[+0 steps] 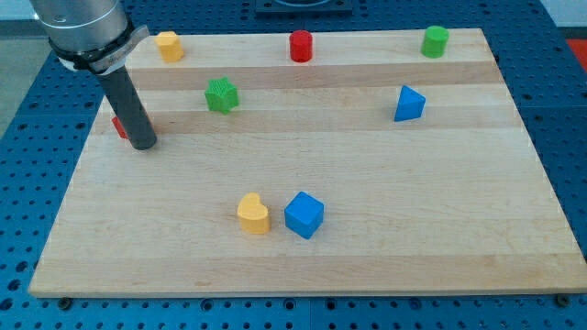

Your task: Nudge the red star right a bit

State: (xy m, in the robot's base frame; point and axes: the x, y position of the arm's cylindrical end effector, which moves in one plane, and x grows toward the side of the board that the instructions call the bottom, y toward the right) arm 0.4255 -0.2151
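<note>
A red block [118, 126], likely the red star, sits near the board's left edge, mostly hidden behind my rod; only a small red sliver shows. My tip [142, 144] rests on the board just right of and in front of it, touching or nearly touching. A green star [221, 95] lies to the upper right of the tip.
A yellow block [168, 45], a red cylinder [301, 45] and a green cylinder [435, 40] stand along the top edge. A blue triangular block [409, 103] is at the right. A yellow heart [253, 214] and a blue cube [304, 214] sit near the bottom middle.
</note>
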